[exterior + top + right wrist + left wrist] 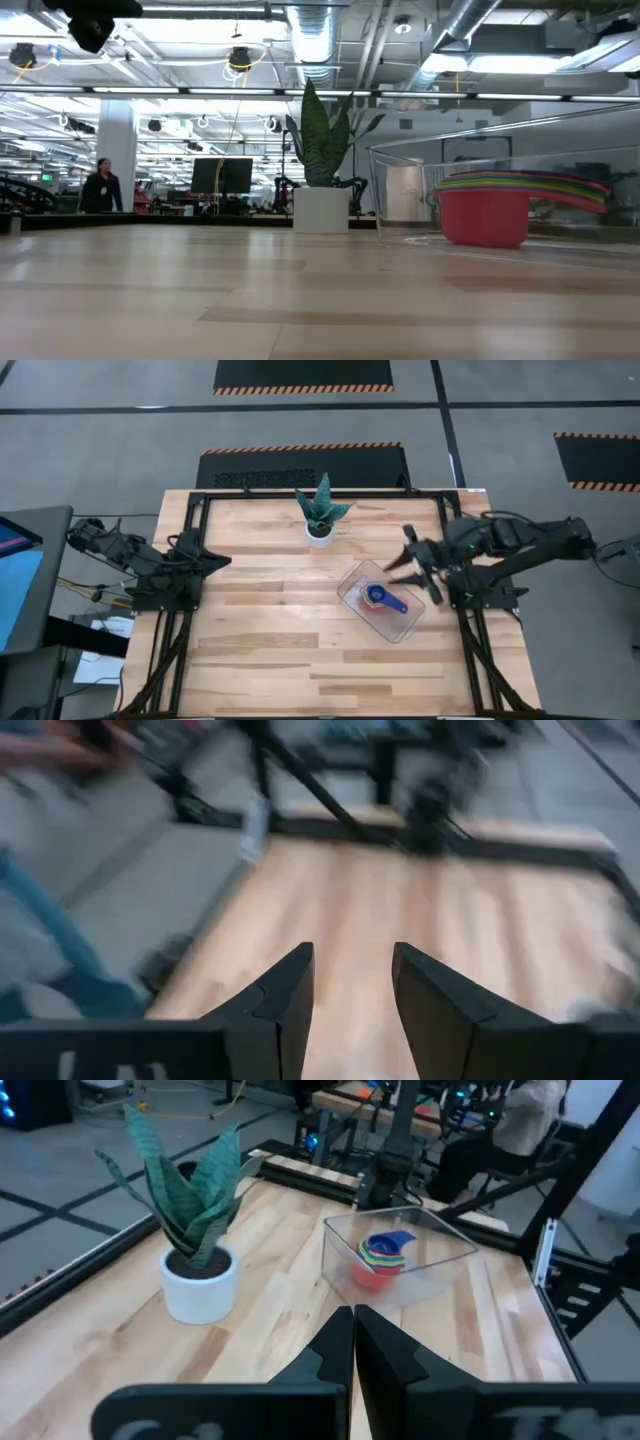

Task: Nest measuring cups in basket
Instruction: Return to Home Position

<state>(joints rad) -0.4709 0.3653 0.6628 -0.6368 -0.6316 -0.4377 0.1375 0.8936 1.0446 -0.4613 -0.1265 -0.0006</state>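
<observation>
The right claw [404,556] hangs with its two fingers spread partway apart and nothing between them. It sits at the edge of the basket [352,576] on the side toward the right arm's mount, with the arm reaching in from that mount with a bend in it. The right wrist view shows the same gap from behind: two dark fingers [285,990] stand clear of each other over bare, blurred planks, and the basket does not appear there. There is one basket, a clear tub lying at a slant on the counter [270,650]. It holds one nested stack of measuring cups [378,597]. From above, only the blue top cup and its handle show, with a little red below. The low view adds what the top view hides: a red cup at the bottom [484,217] and a fan of coloured rims above it, too close together to count. One potted plant [320,517], spiky green leaves in a white pot, stands near the basket on its far side, apart from it. The left claw [352,1342] is well away from the basket across the counter, its arm folded low over its own mount and its fingers pressed together. From there the left wrist view looks past the plant to the basket and stack. The low view shows one person [100,187], standing in the room far behind.
</observation>
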